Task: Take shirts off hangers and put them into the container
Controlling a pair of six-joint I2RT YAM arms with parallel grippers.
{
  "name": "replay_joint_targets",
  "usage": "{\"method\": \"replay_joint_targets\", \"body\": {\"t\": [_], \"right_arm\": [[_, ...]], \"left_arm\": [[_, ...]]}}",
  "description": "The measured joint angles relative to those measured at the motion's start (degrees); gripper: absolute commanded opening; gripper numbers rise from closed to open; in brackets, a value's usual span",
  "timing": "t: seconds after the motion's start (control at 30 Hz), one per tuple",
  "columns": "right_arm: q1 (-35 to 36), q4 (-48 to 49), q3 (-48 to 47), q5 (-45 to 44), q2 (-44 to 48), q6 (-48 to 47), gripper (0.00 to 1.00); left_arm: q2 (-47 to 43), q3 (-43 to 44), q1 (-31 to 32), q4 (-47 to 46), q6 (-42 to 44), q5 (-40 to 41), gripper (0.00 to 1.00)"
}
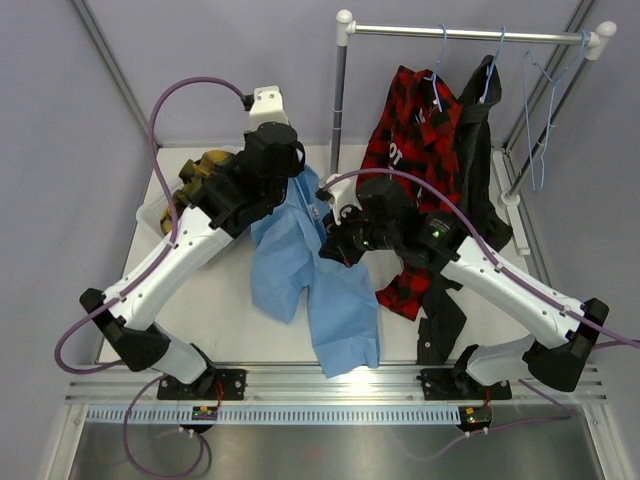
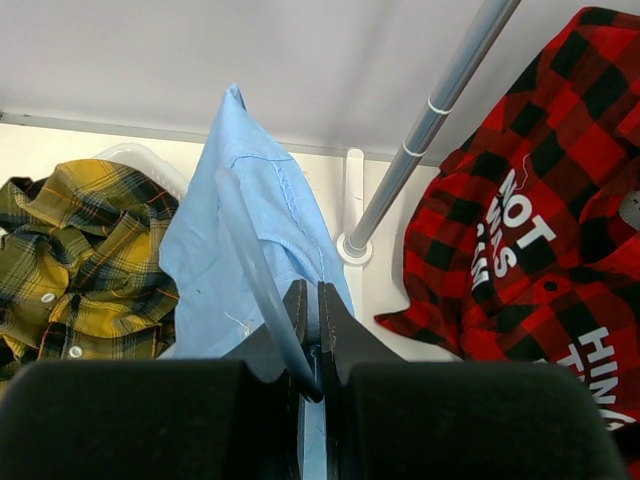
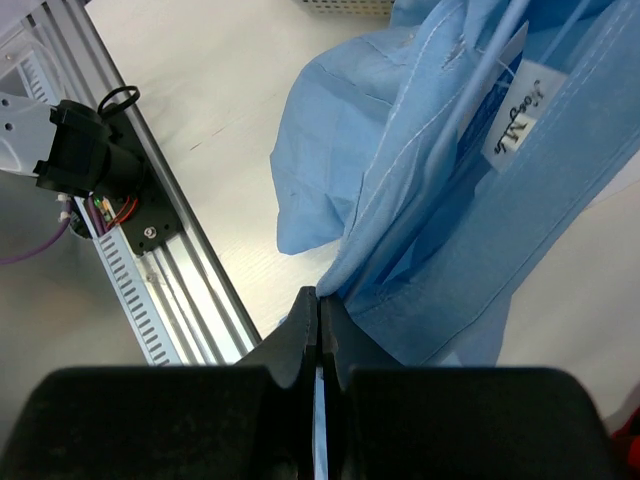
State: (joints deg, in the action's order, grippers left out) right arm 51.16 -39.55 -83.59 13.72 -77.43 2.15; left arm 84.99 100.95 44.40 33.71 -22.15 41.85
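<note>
A: What's round the plain light-blue cloth shirt (image 1: 312, 285)?

B: Rack's upright metal post (image 1: 339, 110) is just beside its top end, on the right. Past that, a red-and-black plaid shirt (image 1: 418, 150) w/ white lettering and a black shirt (image 1: 478, 150) hang from the white-capped metal rail (image 1: 470, 34) on thin pale-blue hangers (image 1: 438, 80). Both trail down to the white table (image 1: 225, 300) behind the right arm. One bare wire hanger (image 1: 545, 110) hangs at the rail's right end.

A: Tub?

B: Translucent white plastic tub (image 1: 150, 213) is at far left, partly hidden by the left arm, w/ a yellow-and-black plaid shirt (image 1: 205, 172) crumpled in it. Left forearm lies btwn tub and blue shirt.

A: Which way does the blue one run?

B: Long axis runs far-to-near, leaning a bit right. Top end is raised at the left gripper (image 2: 310, 292); tail is spread on the table, reaching the slotted metal base rail (image 1: 300, 385) at the near edge. Not yet off its pale-blue wire hanger (image 2: 248, 250), which runs up along the cloth.

A: Grippers?

B: Left gripper: fingers pressed together, hanger wire going into the gap w/ blue cloth alongside. Right gripper (image 3: 318, 298): fully closed too, pinching a fold at the shirt's edge about mid-length. White handwritten tag (image 3: 520, 115) shows inside the shirt in the right wrist view.
</note>
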Motion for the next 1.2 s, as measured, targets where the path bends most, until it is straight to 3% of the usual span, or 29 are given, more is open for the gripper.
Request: {"method": "replay_joint_targets", "body": {"t": [0.3,0.73,0.93,1.07,1.2], "right_arm": [[3.23,6.56,9.16,-6.16,4.15,2.99,0.0],[4.39,16.83,16.5,-8.87,4.61,9.86,0.0],[4.85,21.81,22.08,-14.32,6.6,12.57,0.0],[4.9,22.88,24.7,-17.07,10.99,13.11,0.23],[5.07,21.03,23.1,-16.11,12.7,12.96,0.37]], "left_arm": [[3.74,4.46,-0.96,7.26,-1.99,-0.39,0.0],[3.45,4.28,-1.77,7.96,-7.45,-3.06,0.0],[1.27,1.62,-2.25,7.8,-8.37,-3.98,0.0],[-0.52,0.48,-2.86,7.85,-9.29,-4.79,0.0],[-2.23,-0.07,-2.99,7.06,-9.79,-5.44,0.0]]}}
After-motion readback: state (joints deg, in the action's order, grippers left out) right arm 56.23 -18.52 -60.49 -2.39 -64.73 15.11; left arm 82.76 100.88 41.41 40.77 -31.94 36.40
